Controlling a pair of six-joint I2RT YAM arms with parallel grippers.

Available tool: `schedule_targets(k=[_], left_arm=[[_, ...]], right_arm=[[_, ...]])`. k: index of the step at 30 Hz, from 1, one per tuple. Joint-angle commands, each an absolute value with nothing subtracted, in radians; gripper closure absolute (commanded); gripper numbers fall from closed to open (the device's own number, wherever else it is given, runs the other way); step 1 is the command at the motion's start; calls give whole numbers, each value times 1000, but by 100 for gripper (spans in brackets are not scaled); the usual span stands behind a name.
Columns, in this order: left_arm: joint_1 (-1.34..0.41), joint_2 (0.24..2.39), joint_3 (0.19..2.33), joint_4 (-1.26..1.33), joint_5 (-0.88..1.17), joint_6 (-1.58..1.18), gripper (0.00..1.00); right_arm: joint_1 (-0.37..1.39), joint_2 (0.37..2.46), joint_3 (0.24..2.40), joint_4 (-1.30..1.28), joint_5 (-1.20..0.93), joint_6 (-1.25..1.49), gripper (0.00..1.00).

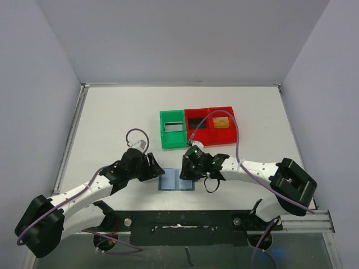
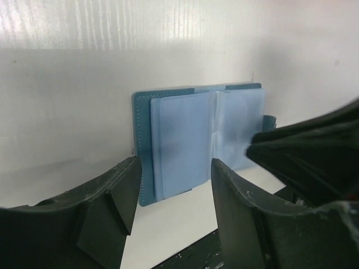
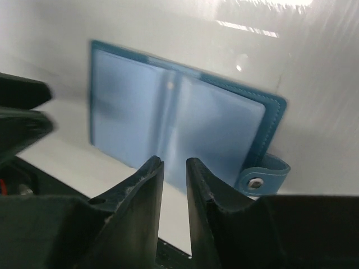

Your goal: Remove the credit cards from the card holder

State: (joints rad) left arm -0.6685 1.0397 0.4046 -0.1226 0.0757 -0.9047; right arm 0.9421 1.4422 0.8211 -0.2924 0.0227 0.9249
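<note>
The card holder (image 2: pixel 196 140) lies spread open and flat on the surface (image 1: pixel 112 123), both clear sleeve pages facing up, its snap tab (image 3: pixel 263 176) sticking out at one edge. It sits between the two end effectors: just ahead of the left end effector (image 2: pixel 174 176), and right below the tips of the right end effector (image 3: pixel 174 168), with the tab off to that one's right in its own wrist view.

No credit cards show in either page. The plastic looks pale blue and bare, though anything tucked behind a page would be hidden.

The left end effector is about half open with nothing between its fingers. The right one is almost closed, with a thin gap, and it grips nothing. Whether its tips touch the page I cannot tell.

Beyond the right end effector stand a green bin (image 1: pixel 164 137) and red bins (image 1: pixel 208 137). One red bin holds a flat yellowish piece (image 1: pixel 221 123), too small to tell whether it is a card.

My judgement is that the task is late or finished. What remains is to check the sleeves for a last card.
</note>
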Motion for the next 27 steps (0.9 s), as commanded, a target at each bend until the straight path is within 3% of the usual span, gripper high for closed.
schedule_targets(k=[1, 5, 17, 27], left_arm=[[-657, 1024, 393, 3, 159, -891, 50], [-657, 1087, 413, 20, 233, -868, 50], [-662, 1087, 401, 43, 272, -872, 51], [-660, 1131, 339, 93, 303, -879, 54]], right_arm=[[926, 1530, 723, -177, -39, 985, 75], [918, 1567, 727, -192, -61, 968, 75], [913, 1401, 749, -162, -44, 910, 60], [947, 1567, 817, -308, 72, 962, 66]])
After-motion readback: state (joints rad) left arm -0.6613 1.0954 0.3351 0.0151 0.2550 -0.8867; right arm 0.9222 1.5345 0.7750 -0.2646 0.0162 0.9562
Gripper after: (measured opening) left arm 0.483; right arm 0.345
